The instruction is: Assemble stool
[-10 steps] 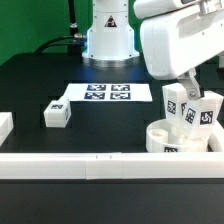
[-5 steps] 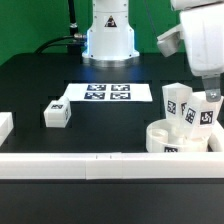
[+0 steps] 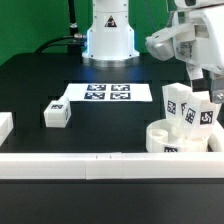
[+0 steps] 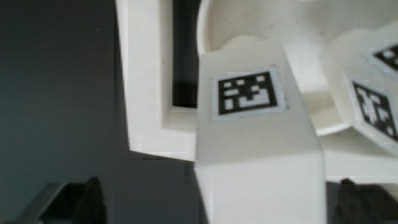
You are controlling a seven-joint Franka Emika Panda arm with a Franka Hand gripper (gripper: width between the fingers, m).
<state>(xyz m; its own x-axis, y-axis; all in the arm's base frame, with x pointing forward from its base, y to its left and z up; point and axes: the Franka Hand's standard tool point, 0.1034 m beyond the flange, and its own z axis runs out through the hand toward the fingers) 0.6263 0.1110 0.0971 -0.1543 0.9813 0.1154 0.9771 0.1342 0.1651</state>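
Hanging over the seat (image 3: 160,138) at the exterior view's right, the pincer (image 3: 203,80) points more or less straight down. The big boxy white hand of the arm (image 3: 185,40) sits above it, coming in from the top corner. The pincer is released. In the wrist view its two dark fingertips (image 4: 71,200) are spread either side of an upright leg, with clear black gap on at least one side, so it's grasping nothing.

Everything stool-related is plain matte white plastic with black-and-white square tags stuck on. The seat is a thick round disc, chunky at the rim. The legs are short and blocky with flat faces, widening a bit toward the top. The bench (image 3: 40,80) is flat matte black.

Counts:
- One seat, near the front rail (image 3: 90,163).
- Three legs. Two stand upright on the seat, side by side just under the pincer: one (image 3: 175,103) toward the exterior view's left, the other (image 3: 207,113) toward its right. The third is a loose leg (image 3: 57,114), lying on the bench well apart from the seat, toward the exterior view's left.
- One marker board (image 3: 105,92), thin and flat, lying mid-bench in front of the robot base.
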